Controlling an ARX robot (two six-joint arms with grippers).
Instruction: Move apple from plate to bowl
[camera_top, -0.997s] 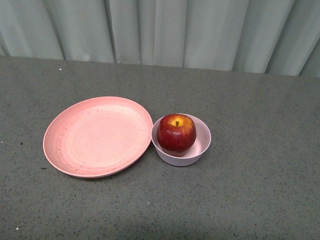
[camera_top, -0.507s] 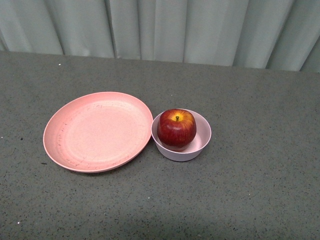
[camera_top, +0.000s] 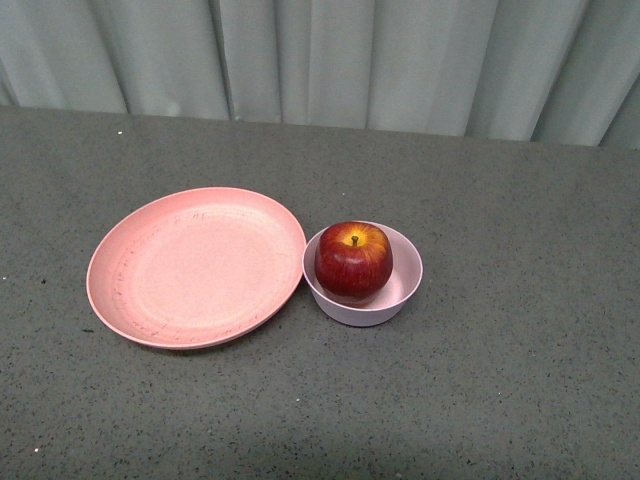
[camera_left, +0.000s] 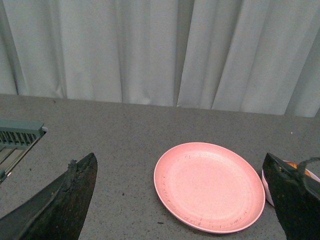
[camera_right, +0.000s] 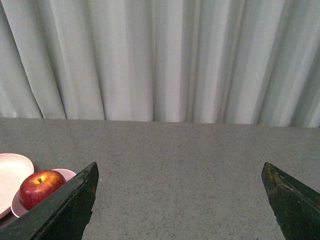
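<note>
The apple (camera_top: 353, 260) sits inside the bowl (camera_top: 405, 292) beside the bare plate (camera_top: 195, 267), so the transfer looks finished; both grippers (camera_left: 180, 200) (camera_right: 180, 200) are spread wide, empty, needing only to stay clear.

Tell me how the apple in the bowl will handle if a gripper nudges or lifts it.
The apple looks round and glossy, so fingers would probably slip on its skin unless they close around its widest part. It sits in the small bowl, stem up and rising above the rim, so a sideways nudge would likely rock it or drag the light-looking bowl along. It seems rigid, not squashy.
</note>
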